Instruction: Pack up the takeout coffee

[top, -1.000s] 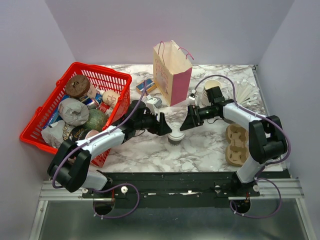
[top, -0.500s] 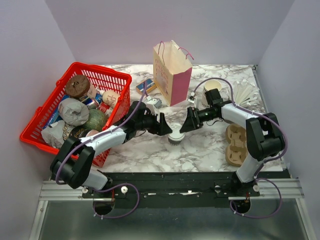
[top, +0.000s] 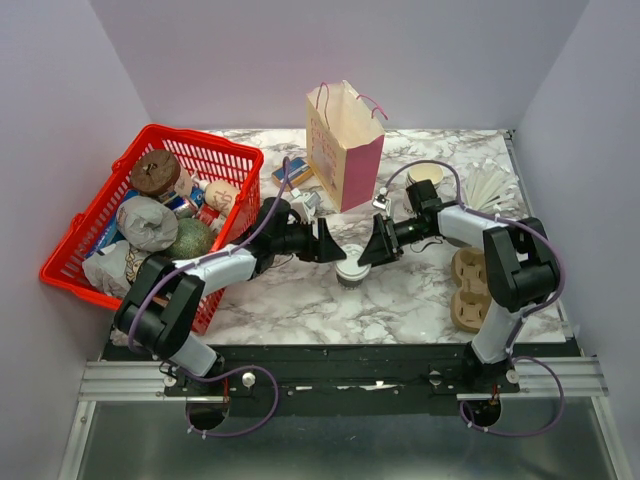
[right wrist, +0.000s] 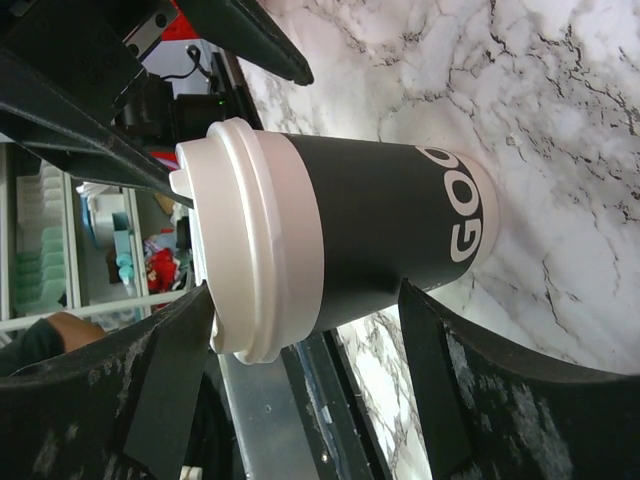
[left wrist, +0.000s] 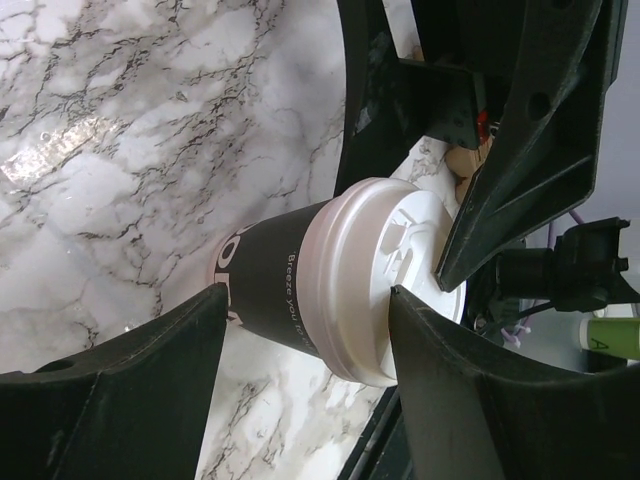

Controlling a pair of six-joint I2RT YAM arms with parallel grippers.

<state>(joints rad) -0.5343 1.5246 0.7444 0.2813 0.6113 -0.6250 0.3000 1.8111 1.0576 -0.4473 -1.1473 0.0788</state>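
Note:
The takeout coffee (top: 351,269) stands upright on the marble table, a dark cup with white lettering, a pale base and a round white lid. My left gripper (top: 329,245) is open just to its left and my right gripper (top: 374,247) is open just to its right, tips facing each other. In the left wrist view the cup (left wrist: 300,285) stands between the open gripper's (left wrist: 305,295) fingertips, one tip by the lid. In the right wrist view the cup (right wrist: 340,240) stands just beyond the open gripper's (right wrist: 305,290) tips. Neither gripper clamps it.
A pink and cream paper bag (top: 345,140) stands open behind the cup. A red basket (top: 232,152) of groceries is at the left. A brown cup carrier (top: 472,290), a plain cup stack (top: 425,175) and white sticks (top: 495,185) are at the right.
Both grippers have drawn a little closer to the cup and slightly away from the near edge. The cup stays on the table between them.

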